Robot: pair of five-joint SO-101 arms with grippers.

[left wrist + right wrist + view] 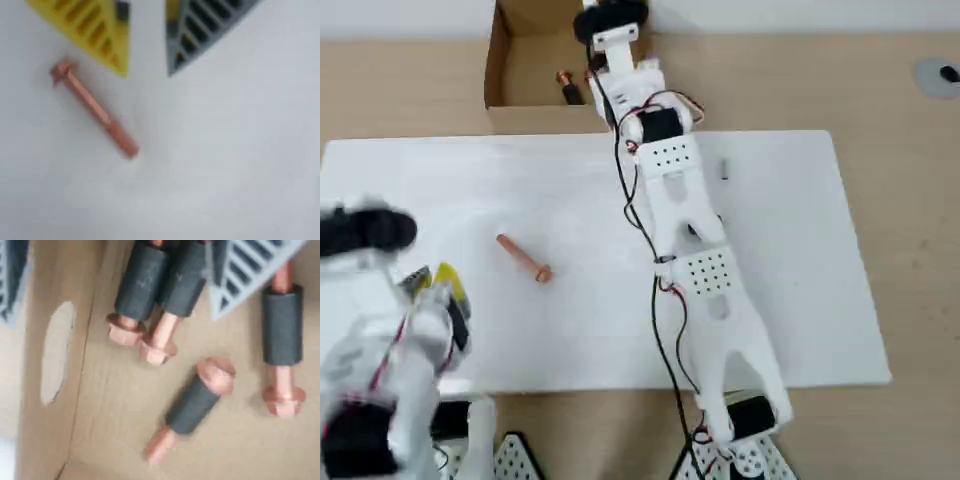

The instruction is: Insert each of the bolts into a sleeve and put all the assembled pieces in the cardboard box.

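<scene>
A bare copper bolt (523, 257) (95, 110) lies on the white board (770, 300), left of centre. My left gripper (432, 282) (147, 70) hovers just beside its head, open, with one yellow and one grey finger and nothing between them. My right arm (660, 160) stretches across the board to the cardboard box (498, 70) at the back. Inside the box my right gripper (112, 315) is open over several bolts fitted with black sleeves. One assembled piece (192, 407) lies loose on the box floor below the fingers; two others (150, 285) lie side by side.
A small dark object (724, 170) lies on the board just right of the right arm. A grey round object (938, 75) sits on the wooden table at the far right. The right arm divides the board from front to back.
</scene>
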